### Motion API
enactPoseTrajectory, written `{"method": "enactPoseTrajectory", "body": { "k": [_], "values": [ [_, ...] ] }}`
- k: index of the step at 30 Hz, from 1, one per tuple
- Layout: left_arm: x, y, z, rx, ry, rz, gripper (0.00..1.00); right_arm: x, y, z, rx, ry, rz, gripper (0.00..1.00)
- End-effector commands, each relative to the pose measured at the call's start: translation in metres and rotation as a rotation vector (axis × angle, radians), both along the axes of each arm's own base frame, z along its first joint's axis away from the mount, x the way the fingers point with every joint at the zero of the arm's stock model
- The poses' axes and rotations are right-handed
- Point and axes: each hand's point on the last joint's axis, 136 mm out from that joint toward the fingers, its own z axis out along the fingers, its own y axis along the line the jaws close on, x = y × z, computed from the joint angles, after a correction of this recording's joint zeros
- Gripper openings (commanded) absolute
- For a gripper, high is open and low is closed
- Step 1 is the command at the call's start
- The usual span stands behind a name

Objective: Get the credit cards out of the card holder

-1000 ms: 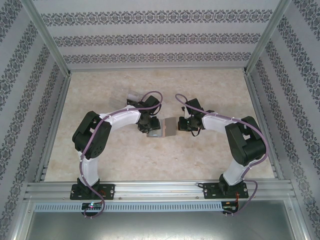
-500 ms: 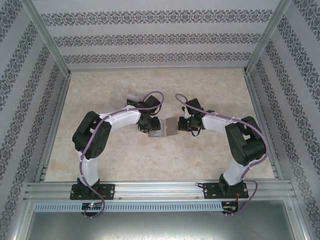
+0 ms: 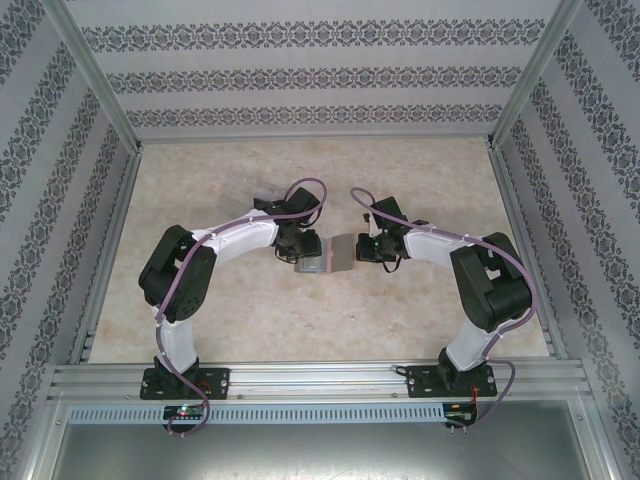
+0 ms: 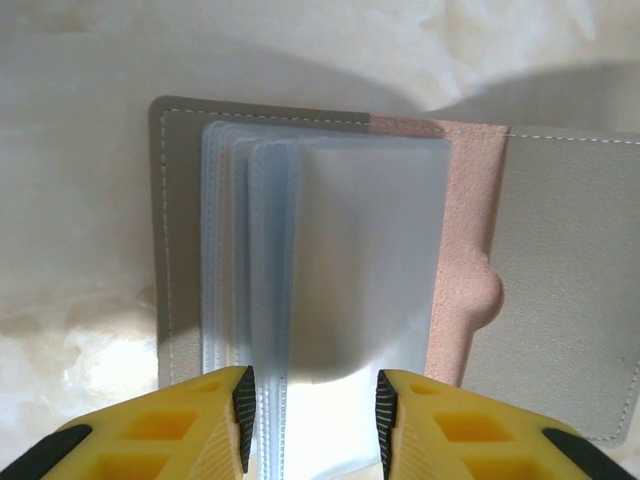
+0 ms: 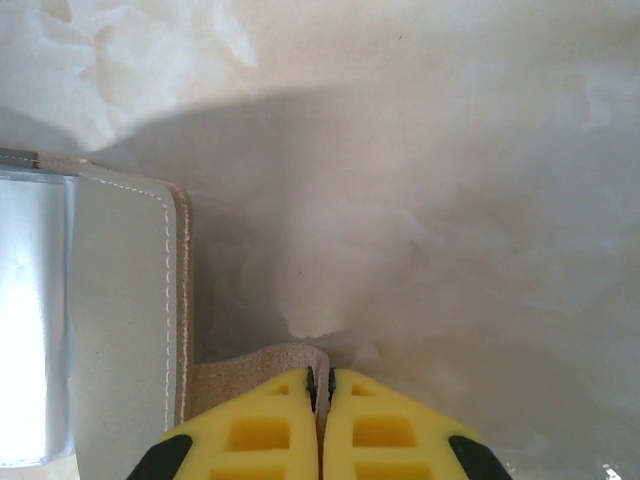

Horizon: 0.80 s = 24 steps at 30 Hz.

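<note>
Judgement: right gripper, jaws together on the pink tab at frame bottom, should pin it while left gripper, jaws apart astride the frosted sleeves, pinches one card and draws straight along its sleeve. Credit cards not discernible through the frosting. Card holder lies open on the worktop, centre of top view: spine runs up the frame, long axis left–right.

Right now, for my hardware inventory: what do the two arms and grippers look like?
Both the left arm and right arm have white links, black joint housings and a purple cable looping alongside. The left gripper and right gripper have yellow fingers with rectangular cut-outs and dark pads.
</note>
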Motion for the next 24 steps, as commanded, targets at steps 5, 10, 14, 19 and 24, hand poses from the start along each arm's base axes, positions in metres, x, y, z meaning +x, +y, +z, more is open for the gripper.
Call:
{"method": "enactPoseTrajectory", "body": {
  "k": [5, 10, 14, 19, 24],
  "values": [
    [0.000, -0.032, 0.020, -0.151, -0.033, -0.057, 0.42, -0.004, 0.001, -0.004, 0.011, 0.020, -0.002, 0.07],
    [0.004, -0.057, 0.032, -0.283, -0.052, -0.103, 0.47, -0.004, 0.001, -0.002, 0.016, 0.015, -0.007, 0.08],
    [0.007, -0.076, 0.035, -0.375, -0.041, -0.130, 0.50, -0.004, -0.001, 0.002, 0.027, 0.006, -0.025, 0.14],
    [0.014, -0.089, 0.033, -0.423, -0.031, -0.142, 0.52, 0.000, -0.008, 0.021, 0.050, -0.053, -0.064, 0.23],
    [0.019, -0.102, 0.032, -0.492, -0.030, -0.150, 0.54, 0.004, -0.026, 0.044, 0.064, -0.131, -0.132, 0.34]
  ]
}}
